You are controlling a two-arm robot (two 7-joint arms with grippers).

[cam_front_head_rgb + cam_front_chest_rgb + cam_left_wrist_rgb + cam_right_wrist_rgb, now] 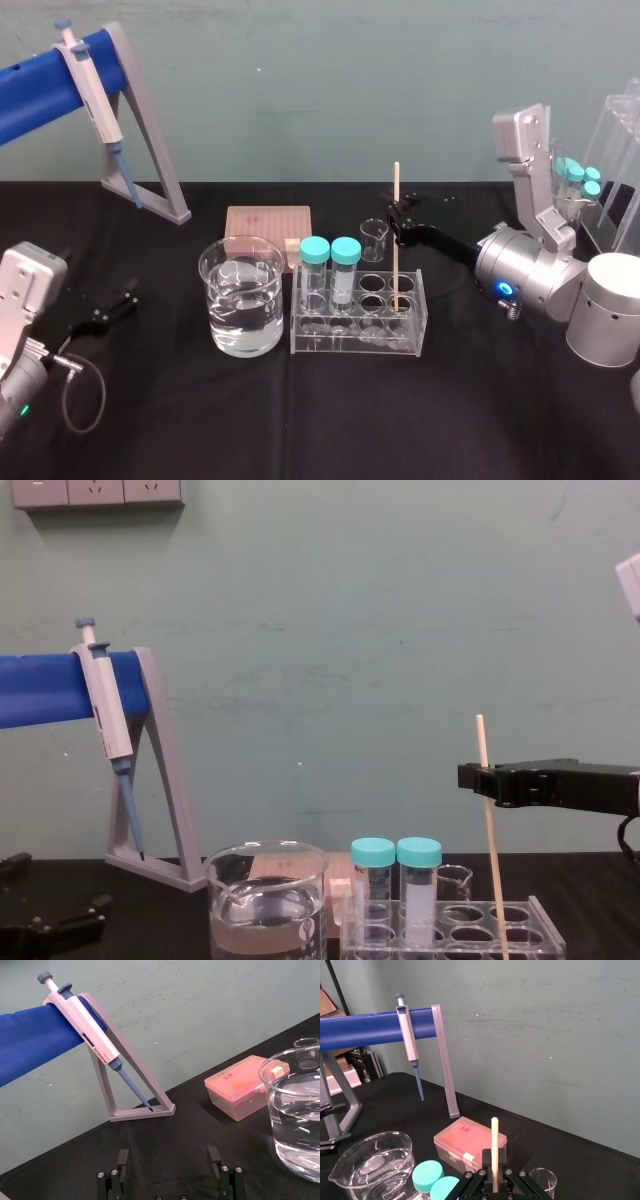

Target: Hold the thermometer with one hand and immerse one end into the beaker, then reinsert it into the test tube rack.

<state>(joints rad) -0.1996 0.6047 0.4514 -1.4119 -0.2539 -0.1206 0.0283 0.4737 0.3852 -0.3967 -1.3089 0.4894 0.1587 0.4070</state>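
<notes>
Your right gripper (401, 222), reaching in from the right of the head view, is clamping the thermometer (397, 190) between its fingers, a little above the rod's middle. The thermometer is standing upright at centre frame, with its lower end resting in a right-hand hole of the test tube rack (358, 338). The beaker (241, 300), holding clear liquid, is sitting just left of the rack. Your left gripper (113, 305) is lying at lower left with its fingers apart.

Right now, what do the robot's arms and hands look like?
Both arms are silver cylinders. The right arm bears a glowing blue ring; the left arm a green light and a looping grey cable. The right hand and left hand are slim, black, two-fingered.
</notes>
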